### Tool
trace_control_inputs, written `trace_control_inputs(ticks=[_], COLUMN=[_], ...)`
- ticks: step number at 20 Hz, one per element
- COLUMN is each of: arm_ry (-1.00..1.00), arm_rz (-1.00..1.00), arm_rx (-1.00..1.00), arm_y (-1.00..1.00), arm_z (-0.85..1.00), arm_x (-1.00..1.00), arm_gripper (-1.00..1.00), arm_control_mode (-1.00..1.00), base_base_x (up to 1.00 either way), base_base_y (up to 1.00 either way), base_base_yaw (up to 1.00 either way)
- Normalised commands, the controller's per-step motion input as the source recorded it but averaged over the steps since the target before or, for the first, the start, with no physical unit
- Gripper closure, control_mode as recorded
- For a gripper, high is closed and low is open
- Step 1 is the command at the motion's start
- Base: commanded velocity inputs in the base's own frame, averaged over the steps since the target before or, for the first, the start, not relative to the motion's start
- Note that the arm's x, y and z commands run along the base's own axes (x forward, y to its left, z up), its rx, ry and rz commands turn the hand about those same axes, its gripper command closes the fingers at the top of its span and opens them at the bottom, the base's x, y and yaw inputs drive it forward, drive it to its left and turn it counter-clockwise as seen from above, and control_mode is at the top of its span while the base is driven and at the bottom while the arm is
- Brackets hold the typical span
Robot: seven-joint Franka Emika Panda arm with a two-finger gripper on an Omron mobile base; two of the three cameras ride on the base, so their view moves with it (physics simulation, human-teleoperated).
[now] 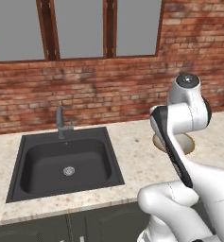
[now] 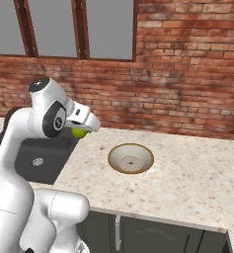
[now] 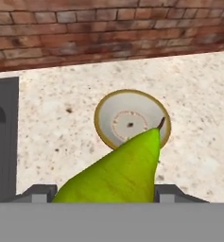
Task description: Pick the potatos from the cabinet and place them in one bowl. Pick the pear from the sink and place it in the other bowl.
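- The setting was a rendered kitchen with a red brick wall (image 2: pixel 187 74), grey-paned windows (image 1: pixel 80 28) and a pale speckled stone counter (image 2: pixel 187 173) over dark cabinet fronts.
- The black rectangular sink (image 1: pixel 66 163), with its round silver drain (image 1: pixel 69 170) and grey faucet (image 1: pixel 61 123), lay empty at the left of the counter.
- The two-finger gripper (image 2: pixel 81 129) on the white arm was clamped on the small yellowish-green pear (image 3: pixel 120 175); in the hand view the fruit sat between the dark tips with its brown stem pointing away from the camera.
- The pear hung in the air above the counter, between the sink's edge and the shallow round bowl with a cream-white inside and tan-olive rim (image 2: pixel 131 158), not yet over the bowl.
- That bowl stood empty on the counter, well apart from the sink.
- Likely risk: letting go too early would drop the pear on bare stone, where its rounded body could roll towards the sink or off the front edge.
- A release from too high might make it bounce off the shallow rim, since the wall looked low.
- The tapered shape could also slip in the grip if the hand tilted on the way.
- Coming down off-centre might knock the bowl and slide it.
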Motion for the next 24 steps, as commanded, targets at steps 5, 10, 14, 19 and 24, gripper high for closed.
trace_control_inputs(ticks=[5, 10, 14, 19, 24], arm_ry=[-0.01, -0.01, 0.0, 0.01, 0.06], arm_rz=[0.07, 0.17, 0.15, 0.14, 0.07], arm_rx=[0.03, 0.01, -0.02, -0.05, -0.08], arm_y=[-0.86, -0.47, -0.21, -0.17, -0.37], arm_z=[-0.39, -0.52, -0.6, -0.61, -0.47], arm_x=[0.31, 0.36, 0.53, 0.64, 0.58], arm_gripper=[1.0, 1.0, 1.0, 1.0, 1.0], arm_control_mode=[-1.0, -1.0, -1.0, -1.0, -1.0], base_base_x=[0.0, 0.0, 0.0, 0.0, 0.0], base_base_y=[0.0, 0.0, 0.0, 0.0, 0.0], base_base_yaw=[0.0, 0.0, 0.0, 0.0, 0.0])
